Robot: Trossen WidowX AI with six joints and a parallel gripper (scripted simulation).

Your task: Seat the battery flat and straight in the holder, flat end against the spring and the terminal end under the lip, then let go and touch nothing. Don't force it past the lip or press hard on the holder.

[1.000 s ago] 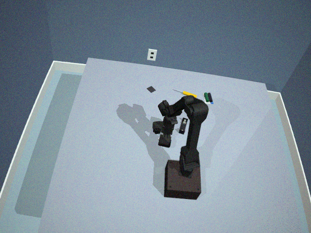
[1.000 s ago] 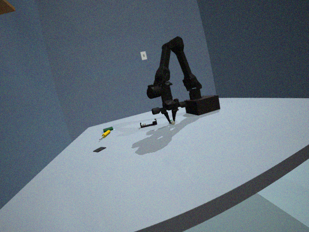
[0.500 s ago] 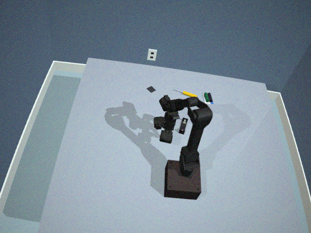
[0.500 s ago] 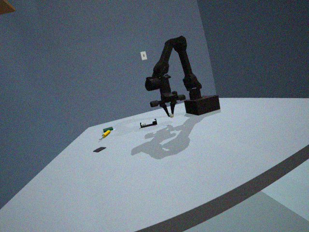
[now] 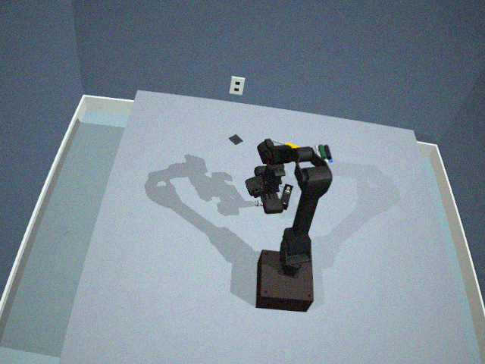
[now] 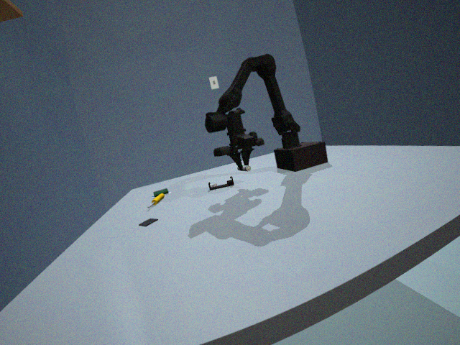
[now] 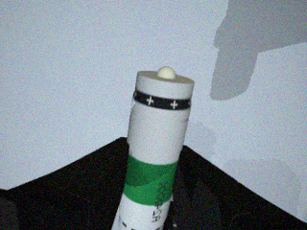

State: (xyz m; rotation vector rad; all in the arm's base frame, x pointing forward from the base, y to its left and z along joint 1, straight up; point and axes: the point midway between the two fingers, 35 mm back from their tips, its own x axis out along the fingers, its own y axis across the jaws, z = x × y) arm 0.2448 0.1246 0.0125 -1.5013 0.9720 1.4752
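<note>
Your table (image 5: 156, 274) is a wide pale blue-grey surface, with white skirting boards beyond its left and right sides. On it stands your arm (image 6: 259, 96), black, rising from a dark block base (image 5: 285, 282) and folding over at the elbow so the wrist points down at the surface. The arm's shadow spreads across the table beside it.

Your gripper (image 6: 243, 164) is a little above the table top, fingers narrowed and clamped on the battery (image 7: 155, 153). In your wrist view the battery lies lengthwise between the two dark fingers, its white body crossed by a green band, its black-ringed end with the small raised cap pointing away from the camera. Its near end sits deep between the fingers. From the side view you can see only its pale tip (image 6: 246, 168) beside the fingertips, low over the table.

The holder (image 6: 221, 184), a small black cradle, lies near the gripper but apart from it, and the battery is not in it.

Further off you have a yellow screwdriver (image 6: 157, 198) lying just beside a green block (image 6: 160, 192), and a flat dark square (image 6: 148, 221) on its own. A white wall plate (image 5: 236, 85) sits on the wall behind.
</note>
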